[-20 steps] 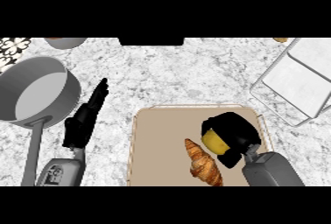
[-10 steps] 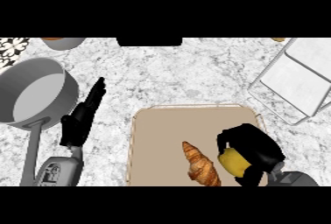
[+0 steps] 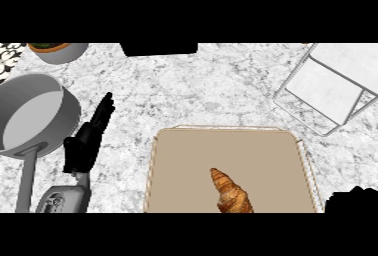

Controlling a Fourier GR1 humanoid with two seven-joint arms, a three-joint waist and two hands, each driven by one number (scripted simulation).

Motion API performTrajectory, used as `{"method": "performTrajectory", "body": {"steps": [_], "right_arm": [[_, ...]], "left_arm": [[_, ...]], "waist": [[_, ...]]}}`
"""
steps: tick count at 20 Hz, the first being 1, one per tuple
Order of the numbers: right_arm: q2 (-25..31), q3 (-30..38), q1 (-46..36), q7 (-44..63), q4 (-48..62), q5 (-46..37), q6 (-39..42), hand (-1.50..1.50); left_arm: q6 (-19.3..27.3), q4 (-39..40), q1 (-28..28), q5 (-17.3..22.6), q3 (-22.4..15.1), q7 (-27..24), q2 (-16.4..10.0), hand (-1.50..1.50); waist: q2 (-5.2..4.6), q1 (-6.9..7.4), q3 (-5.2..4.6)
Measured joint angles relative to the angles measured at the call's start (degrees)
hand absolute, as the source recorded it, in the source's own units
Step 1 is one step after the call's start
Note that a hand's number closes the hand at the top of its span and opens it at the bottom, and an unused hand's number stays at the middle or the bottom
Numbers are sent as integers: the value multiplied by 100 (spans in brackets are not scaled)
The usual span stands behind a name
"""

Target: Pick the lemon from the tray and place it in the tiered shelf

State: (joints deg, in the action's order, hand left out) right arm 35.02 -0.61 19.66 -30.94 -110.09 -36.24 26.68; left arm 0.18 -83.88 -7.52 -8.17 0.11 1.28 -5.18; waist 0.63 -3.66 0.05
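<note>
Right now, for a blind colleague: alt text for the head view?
A beige rectangular tray holds only a brown croissant; no lemon shows. The black right hand is at the lower right edge, the open black left hand beside a grey saucepan, a white wire tiered shelf upper right.

No text, label, brand or number can be read. The tray [image 3: 173,160], tiered shelf [image 3: 325,90], saucepan [image 3: 37,117] and counter [image 3: 207,90] look plain; the black-and-white patch [image 3: 9,50] seems mere pattern.
</note>
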Motion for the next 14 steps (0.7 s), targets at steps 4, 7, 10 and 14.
{"method": "performTrajectory", "body": {"steps": [4, 7, 10, 14], "right_arm": [[136, 933, 685, -561, -209, 1225, 131, 150], [315, 1735, 1093, -580, -529, 2202, 260, 150], [516, 2587, 1401, -456, -686, 3194, 436, 150], [732, 3737, 1531, -84, -780, 4340, 639, 150]], "left_arm": [[-3, -77, 62, 20, -15, -9, 26, 0], [-2, -173, 77, 16, -24, 68, 20, 0], [-18, -212, 37, 7, -50, 145, 23, 0], [-63, -52, -134, 19, -30, 119, 15, 0]], "waist": [[-1, 9, -4], [-3, 50, -10], [-13, 94, -14], [-31, 158, -17]]}}
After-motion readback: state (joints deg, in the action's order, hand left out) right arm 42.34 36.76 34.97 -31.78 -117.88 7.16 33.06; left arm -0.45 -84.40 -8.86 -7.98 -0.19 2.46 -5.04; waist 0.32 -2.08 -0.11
